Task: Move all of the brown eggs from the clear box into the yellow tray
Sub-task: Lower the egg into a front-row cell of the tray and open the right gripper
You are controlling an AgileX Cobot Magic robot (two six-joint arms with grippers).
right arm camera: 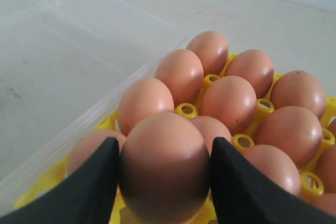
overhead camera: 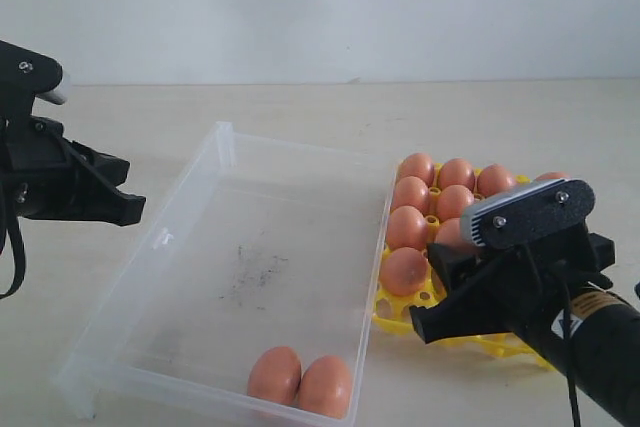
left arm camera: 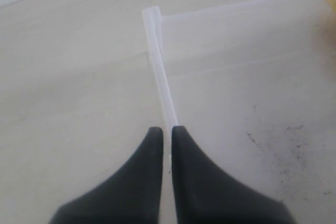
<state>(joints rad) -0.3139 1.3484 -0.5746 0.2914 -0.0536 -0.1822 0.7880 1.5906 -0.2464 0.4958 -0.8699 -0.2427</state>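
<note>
Our right gripper point(right arm camera: 164, 149) clamps an egg point(right arm camera: 164, 169), long axis upright, just above the tray point(right arm camera: 186, 110) (the free cup is hidden). Our left gripper point(left arm camera: 167, 136), jaws together, hangs beside the box point(left arm camera: 157, 51).

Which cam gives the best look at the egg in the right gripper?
Right wrist view: the brown egg fills the foreground between both fingers of the right gripper, over the yellow tray. In the exterior view the gripper's body hides almost all of it. The left wrist view does not show it.
</note>
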